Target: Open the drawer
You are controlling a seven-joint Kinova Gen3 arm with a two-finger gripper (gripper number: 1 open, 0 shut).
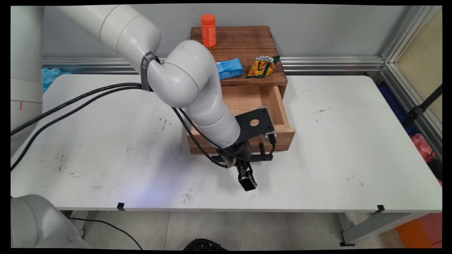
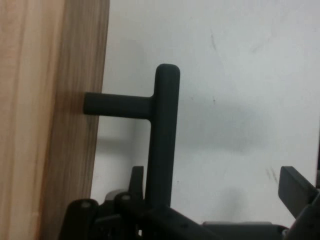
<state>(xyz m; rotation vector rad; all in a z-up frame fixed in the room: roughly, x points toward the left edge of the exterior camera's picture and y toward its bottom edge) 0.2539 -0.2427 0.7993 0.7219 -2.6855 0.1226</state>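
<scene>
Main view: gripper (image 1: 247, 180) low over table (image 1: 335, 148), just in front of open drawer (image 1: 272, 106); bottle (image 1: 208, 30), blue bar (image 1: 229, 68), snack bag (image 1: 262, 66) on box top (image 1: 243, 42)
Hand view: fingers (image 2: 297, 187) spread, one behind black handle (image 2: 162, 135) on drawer front (image 2: 50, 125)

Even, diffuse light falls from above, and the white surface (image 1: 335, 141) shows bright without harsh glare. The arm (image 1: 183, 77) throws a soft grey shadow onto the surface below and left of the wooden drawer box (image 1: 243, 46). In the hand view the black handle (image 2: 162, 135) casts a faint, blurred shadow to its right, and the wood at the left edge looks soft and out of focus.
</scene>
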